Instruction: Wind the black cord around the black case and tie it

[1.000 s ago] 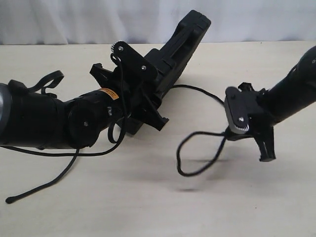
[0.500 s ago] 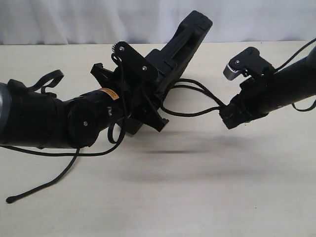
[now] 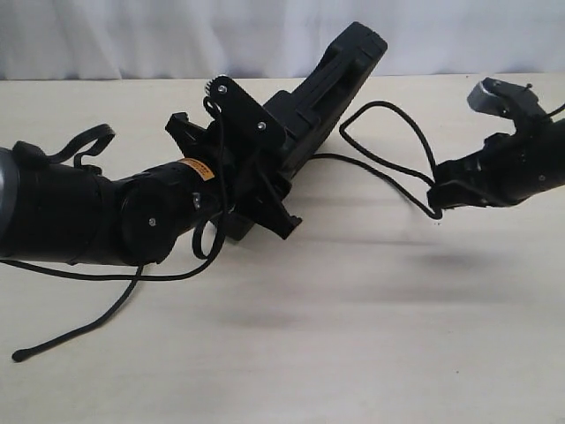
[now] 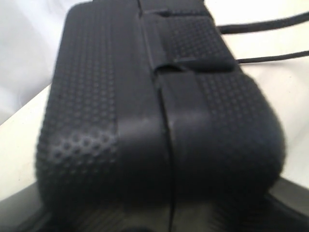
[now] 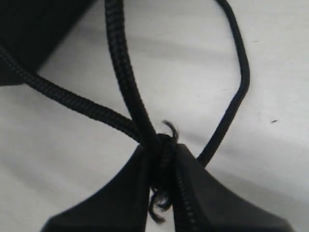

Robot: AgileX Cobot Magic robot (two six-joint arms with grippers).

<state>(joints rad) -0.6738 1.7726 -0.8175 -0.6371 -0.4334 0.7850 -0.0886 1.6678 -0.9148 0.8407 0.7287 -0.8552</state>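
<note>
The left gripper [image 3: 262, 168] clamps the dimpled matte black plastic case [image 3: 340, 71], the right gripper [image 5: 161, 183] pinches the braided black cord [image 5: 125, 72] at its frayed knot [image 5: 165, 139].

Soft, even light fills the exterior view. The pale bench [image 3: 371, 353] is bright and free of glare. Faint-edged grey shadows lie on it in the lower middle and at the right of the frame. The black case [image 3: 340, 75] and the arms read as dark masses with little surface detail. The left wrist view shows the case's dimpled skin clearly, and only the nearest parts at the bottom are soft. In the right wrist view the black cord [image 5: 123, 72] shows its weave crisply, while the right claw [image 5: 161, 154] is blurred and out of focus.
</note>
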